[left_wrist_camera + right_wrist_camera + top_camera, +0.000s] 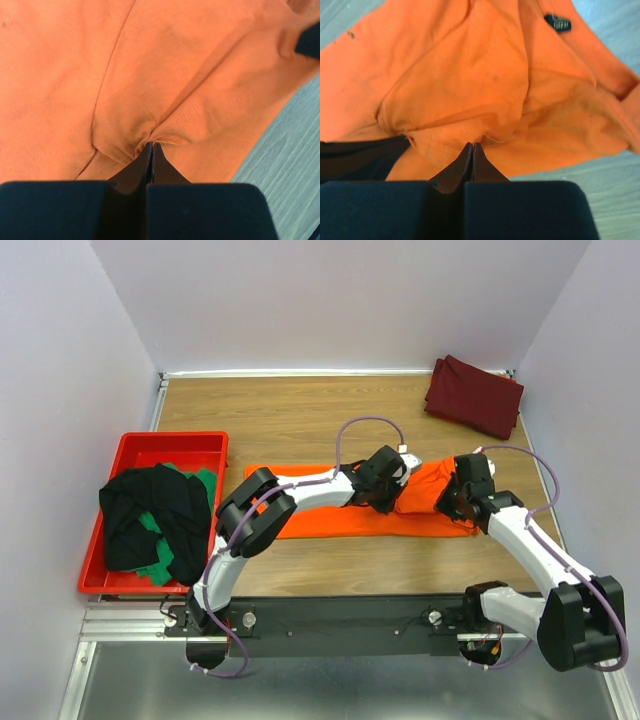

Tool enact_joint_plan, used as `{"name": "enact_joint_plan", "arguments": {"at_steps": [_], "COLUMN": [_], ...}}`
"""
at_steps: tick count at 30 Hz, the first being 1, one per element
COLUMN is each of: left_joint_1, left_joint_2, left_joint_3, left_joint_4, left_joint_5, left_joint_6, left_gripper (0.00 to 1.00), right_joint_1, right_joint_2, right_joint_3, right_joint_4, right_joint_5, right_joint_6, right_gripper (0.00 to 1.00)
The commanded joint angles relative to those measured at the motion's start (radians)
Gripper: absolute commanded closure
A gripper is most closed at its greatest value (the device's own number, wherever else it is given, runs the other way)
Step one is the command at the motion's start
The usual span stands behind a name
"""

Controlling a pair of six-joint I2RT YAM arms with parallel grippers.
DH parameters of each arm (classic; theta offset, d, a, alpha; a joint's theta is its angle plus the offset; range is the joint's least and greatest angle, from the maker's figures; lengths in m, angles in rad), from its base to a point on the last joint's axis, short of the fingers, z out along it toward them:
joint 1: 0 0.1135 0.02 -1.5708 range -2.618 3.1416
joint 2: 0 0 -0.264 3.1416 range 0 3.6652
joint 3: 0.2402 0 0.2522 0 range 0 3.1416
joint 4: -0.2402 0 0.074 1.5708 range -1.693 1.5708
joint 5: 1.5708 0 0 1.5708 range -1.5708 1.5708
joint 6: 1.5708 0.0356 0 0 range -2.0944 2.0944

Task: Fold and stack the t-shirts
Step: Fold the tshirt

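The orange t-shirt (330, 518) lies as a long folded strip across the middle of the table, its right end bunched up. My left gripper (381, 496) is shut on a hemmed fold of the orange t-shirt (165, 75), with the cloth puckered at the fingertips (151, 145). My right gripper (452, 502) is shut on the shirt's right end (485, 90), where a dark neck label (557, 22) shows. A folded maroon t-shirt (474, 396) lies at the back right. Black (160, 510) and green (156, 565) t-shirts are piled in the red bin.
The red bin (172, 443) stands at the left of the wooden table (290, 415). White walls close in the back and both sides. The black arm rail (340, 615) runs along the near edge.
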Motion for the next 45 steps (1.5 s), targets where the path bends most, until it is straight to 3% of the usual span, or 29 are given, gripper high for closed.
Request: {"name": "enact_joint_plan", "arguments": {"at_steps": [1,4,7,8,13,19,23,25,37,45], "left_joint_1": [0.0,0.001,0.006,0.007,0.024,0.058,0.081,0.086,0.084,0.018], "left_joint_2": [-0.053,-0.065,-0.079,-0.085,-0.144,-0.233,-0.278,-0.307,-0.321,-0.355], "left_joint_3": [-0.001,0.001,0.005,0.005,-0.008,-0.053,-0.184,-0.269,-0.473,-0.493], "left_joint_4": [-0.035,-0.035,-0.04,-0.043,-0.059,-0.141,-0.168,-0.159,-0.063,-0.052], "left_joint_5": [-0.019,-0.016,-0.004,0.003,0.019,-0.141,-0.241,-0.278,-0.298,-0.222], "left_joint_6": [-0.011,-0.009,-0.011,-0.011,-0.015,-0.078,-0.144,-0.187,-0.29,-0.291], "left_gripper": [0.92,0.83,0.76,0.74,0.66,0.67,0.78,0.79,0.82,0.83], "right_joint_1": [-0.004,-0.006,-0.006,-0.006,-0.006,-0.006,-0.004,-0.004,0.0,0.045], "right_joint_2": [-0.046,-0.063,-0.084,-0.09,-0.141,-0.096,0.067,0.124,0.491,0.773], "right_joint_3": [-0.04,-0.052,-0.06,-0.06,-0.029,0.055,0.121,0.144,0.227,0.531], "right_joint_4": [-0.066,-0.077,-0.09,-0.098,-0.13,-0.12,-0.049,0.006,0.221,0.227], "right_joint_5": [-0.055,-0.086,-0.099,-0.101,-0.102,-0.041,0.032,0.052,0.077,0.043], "right_joint_6": [0.043,0.058,0.073,0.078,0.095,0.083,0.063,0.061,0.058,0.009], "right_gripper": [0.97,0.93,0.79,0.64,0.45,0.45,0.45,0.46,0.47,0.48]}}
